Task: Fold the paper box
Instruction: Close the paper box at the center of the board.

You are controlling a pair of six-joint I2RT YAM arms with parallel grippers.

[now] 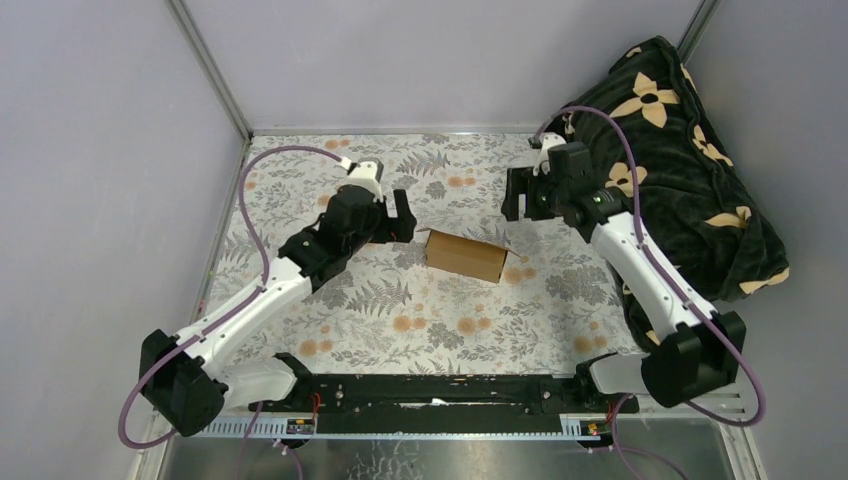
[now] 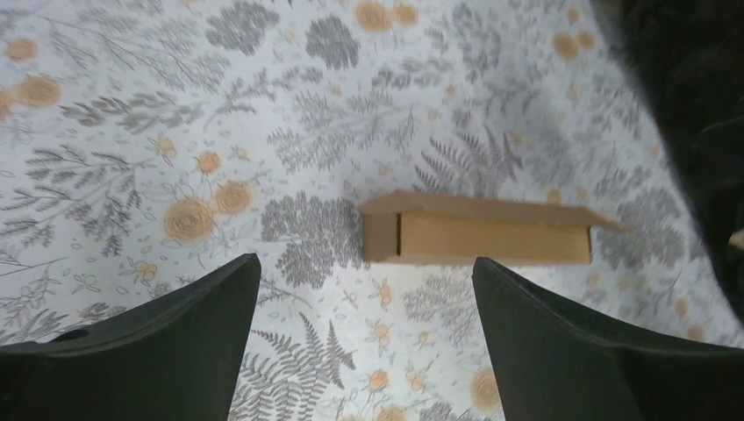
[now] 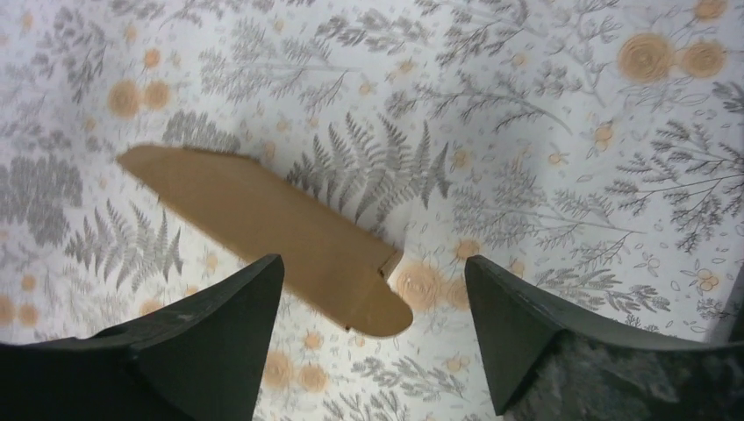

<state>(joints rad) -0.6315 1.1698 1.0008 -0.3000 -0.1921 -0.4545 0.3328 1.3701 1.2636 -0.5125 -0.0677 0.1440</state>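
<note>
Your left gripper (image 2: 364, 263): two dark fingers (image 2: 175, 342) at bottom edge, spread wide, nothing between them. Paper box (image 2: 491, 235) lies just beyond fingertips, touching neither. Plain brown, low rectangular shape, long side facing you, top panel overhanging slightly at right end. It rests on floral tablecloth (image 2: 263, 105). Dark fabric (image 2: 693, 88) fills upper right corner, blurred.

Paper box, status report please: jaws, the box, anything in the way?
Left jaws open, empty. Right jaws open, empty. Paper box only partly folded, end flaps still sticking out, lying on the flowered cloth between them, untouched. Nothing in the way; dark blanket off right.
</note>
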